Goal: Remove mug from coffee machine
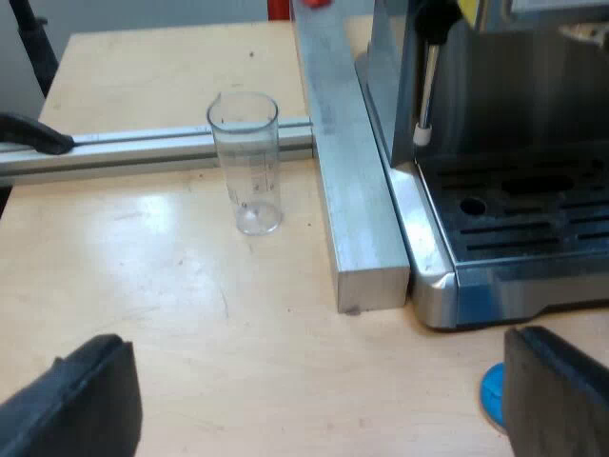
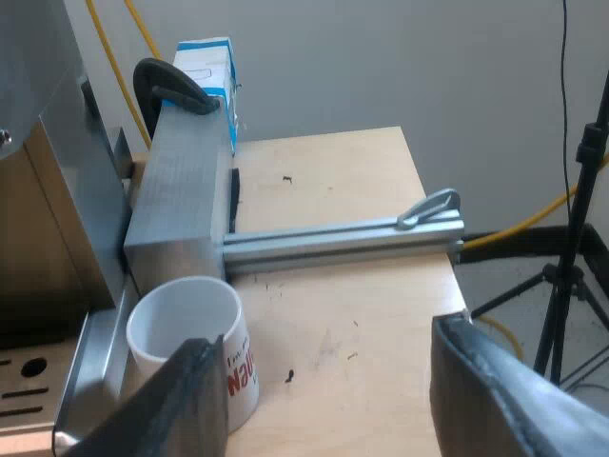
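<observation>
Mug (image 2: 186, 328) stood on the table (image 2: 362, 314) just beside the espresso machine's drip tray (image 2: 81, 367), the right gripper (image 2: 324, 343) close by with fingers apart, suggesting removal was nearly done and careful withdrawal came next, while the left gripper (image 1: 314, 371), fingers spread, hung near the measuring glass (image 1: 247, 162).

A pale wooden table (image 2: 352, 314) with aluminium rails (image 2: 343, 240) lying on it stands before a plain grey wall (image 2: 400, 67). Past the table's edge stands a black tripod (image 2: 569, 276), and a yellow cable (image 2: 521, 223) trails behind it.
</observation>
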